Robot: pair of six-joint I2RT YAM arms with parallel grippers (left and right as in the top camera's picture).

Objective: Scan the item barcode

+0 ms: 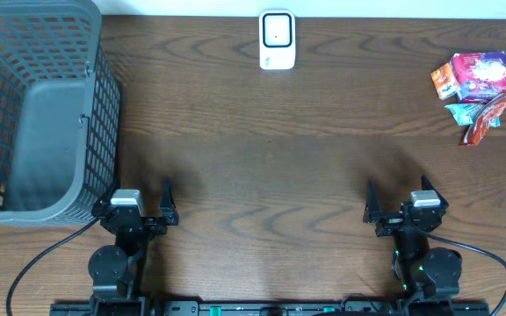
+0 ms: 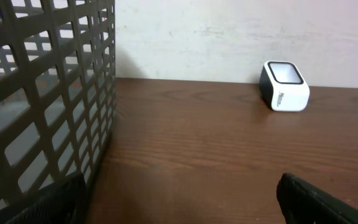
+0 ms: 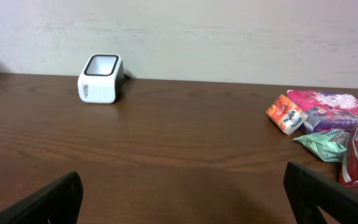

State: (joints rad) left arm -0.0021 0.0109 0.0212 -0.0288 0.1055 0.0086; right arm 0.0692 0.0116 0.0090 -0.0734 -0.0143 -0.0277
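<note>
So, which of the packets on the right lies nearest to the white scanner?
The small orange packet, the leftmost one. The pink packet, the teal packet and the red packet lie farther from the scanner.

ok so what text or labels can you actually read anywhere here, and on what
No text here can be read and quoted.
Side of the scanner: a small dark label, too blurred to read.
Wrappers of the snack packets: printed lettering, too small and blurred to read.
The basket: no text visible.
</note>
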